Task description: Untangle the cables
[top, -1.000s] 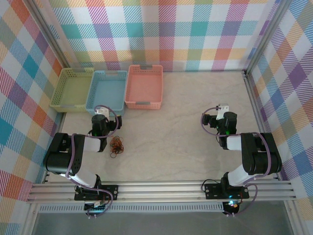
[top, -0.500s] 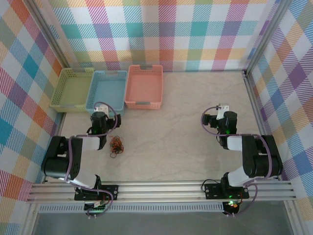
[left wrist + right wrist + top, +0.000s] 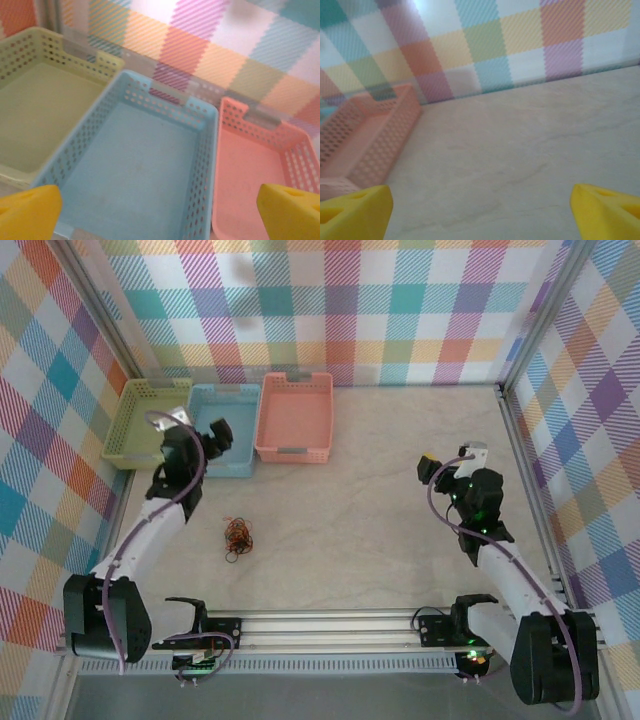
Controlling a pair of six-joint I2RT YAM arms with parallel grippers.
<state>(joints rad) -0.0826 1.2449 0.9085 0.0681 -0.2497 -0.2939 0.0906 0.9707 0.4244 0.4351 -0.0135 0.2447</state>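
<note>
Cables [image 3: 238,538]: one small tangled clump of orange-red and dark strands, lying on the table [image 3: 380,520] left of centre. Neither claw is touching it.

Your left claw [image 3: 218,434] is well apart from the clump, farther from the arm bases. It sits at the near end of the blue basket [image 3: 228,405] and points over it. In the left wrist view its yellow fingertips [image 3: 27,212] sit at opposite bottom corners, so the claw is spread wide and gripping nothing.

Your right claw [image 3: 430,466] is much farther off, across the table on the right side, raised and facing the back wall. In the right wrist view its fingertips are also wide apart, with bare table between them and nothing held.

Three perforated baskets stand side by side along the back wall, touching or nearly so. From left to right they are the yellow-green basket [image 3: 150,420], the blue one, and the pink basket [image 3: 295,420]. All three show bare plastic floors. The clump lies on the near side of the blue one, well short of it.
</note>
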